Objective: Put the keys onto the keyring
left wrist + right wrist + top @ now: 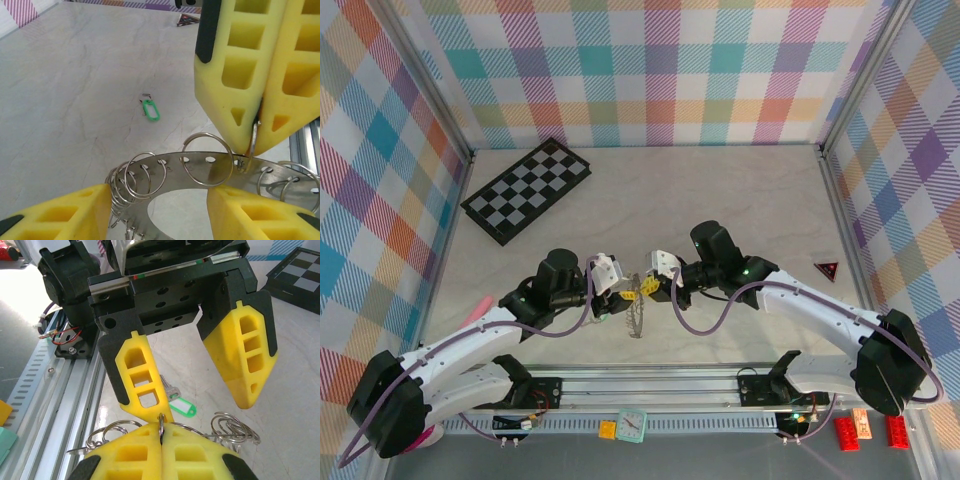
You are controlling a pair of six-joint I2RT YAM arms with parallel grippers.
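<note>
A: What sits closest to the arm bases?
B: A small teal clock and some red bricks, then a metal rail along the bench edge.
A: And the hands?
B: Just beyond, tip to tip. The right hand is pressed shut, pinching a thin bit of metal at the rim of the keyring. The left hand faces it with its fingers standing wide, both on the same side of the keyring's band. Whether they touch it I cannot tell.
A: What does the keyring look like?
B: A flat grey band with holes, many small wire loops threaded through them, and a wide hollow in the middle.
A: The key?
B: One key with a green tag lies flat on the bench, below the hands, apart from the keyring.
A: Farther back?
B: A red triangle at the right, a chessboard at the far left, then plaid walls.
</note>
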